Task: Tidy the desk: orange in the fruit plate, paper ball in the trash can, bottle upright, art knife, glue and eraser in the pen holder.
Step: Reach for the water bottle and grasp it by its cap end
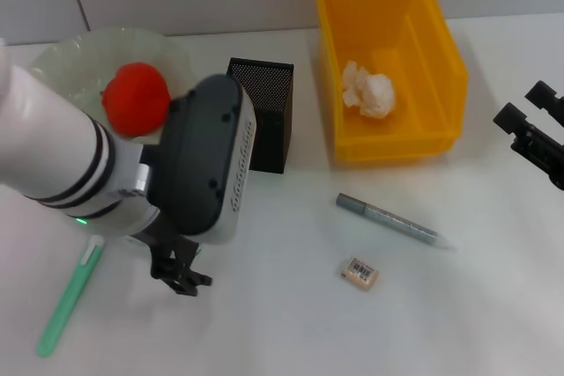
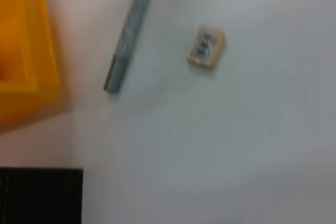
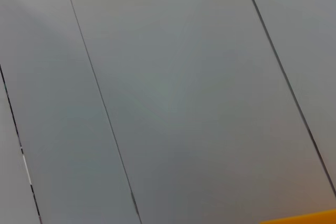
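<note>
The orange (image 1: pixel 134 99) lies in the pale-green fruit plate (image 1: pixel 62 63) at the back left. The paper ball (image 1: pixel 370 92) lies in the yellow trash can (image 1: pixel 441 77). The black mesh pen holder (image 1: pixel 269 107) stands between them and shows in the left wrist view (image 2: pixel 41 195). A grey pen-shaped stick (image 1: pixel 388 220), (image 2: pixel 128 35) and the beige eraser (image 1: pixel 359 272), (image 2: pixel 206 48) lie on the table in front. A slim green tool with a white end (image 1: pixel 69 298) lies at the front left. My left gripper (image 1: pixel 181 272) hangs just above the table beside it. My right gripper (image 1: pixel 533 125) is open at the right edge. The bottle is out of view.
The white table (image 1: pixel 291 332) runs up to a panelled wall at the back. My bulky left arm (image 1: pixel 115 173) hides part of the table in front of the plate. The right wrist view shows only wall panels and a corner of the yellow bin (image 3: pixel 302 217).
</note>
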